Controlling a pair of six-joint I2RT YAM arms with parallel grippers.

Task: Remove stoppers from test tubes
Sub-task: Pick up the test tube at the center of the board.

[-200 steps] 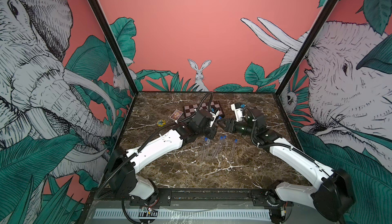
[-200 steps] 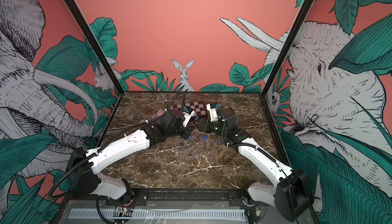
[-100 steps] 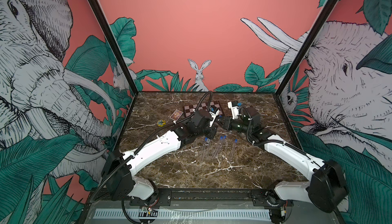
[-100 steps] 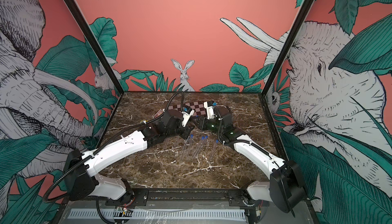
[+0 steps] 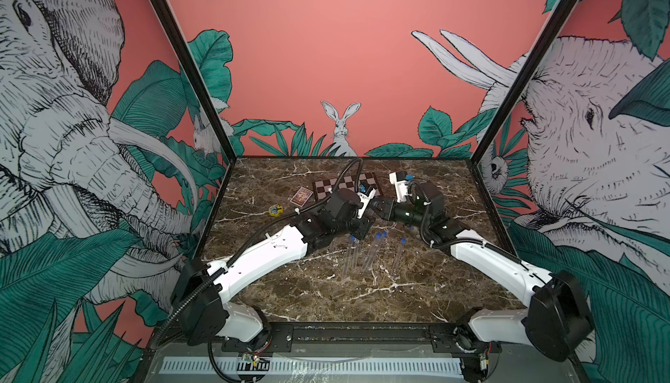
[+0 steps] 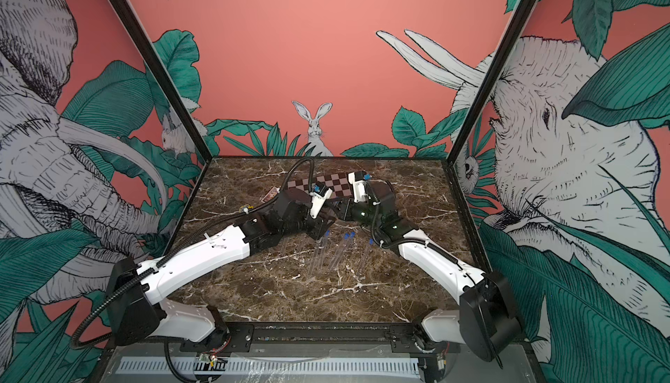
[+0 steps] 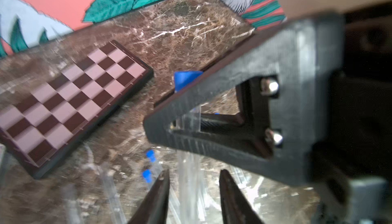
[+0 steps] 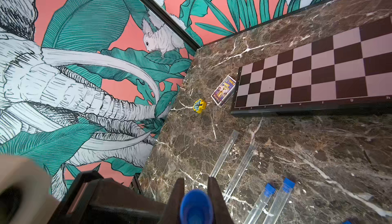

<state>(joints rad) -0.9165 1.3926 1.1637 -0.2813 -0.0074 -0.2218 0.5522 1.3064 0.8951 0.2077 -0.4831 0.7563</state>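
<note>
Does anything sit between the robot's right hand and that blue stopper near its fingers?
Nothing visible. In the right wrist view the blue stopper sits pinched between the two fingers of the right hand, with no gap showing on either side.

This is a robot-testing booth, not a lived-in room. Two white-and-black arms (image 5: 268, 254) are mounted on a rail (image 5: 362, 332) at the front of a marble-patterned table (image 5: 326, 290). Black frame posts (image 5: 195, 83) and printed jungle-mural walls (image 5: 344, 36) box it in. Mismatched props lie about: a chessboard (image 8: 318, 70), a card pack (image 8: 223, 90), a yellow toy (image 8: 199, 105) and test tubes (image 8: 224, 154).
</note>
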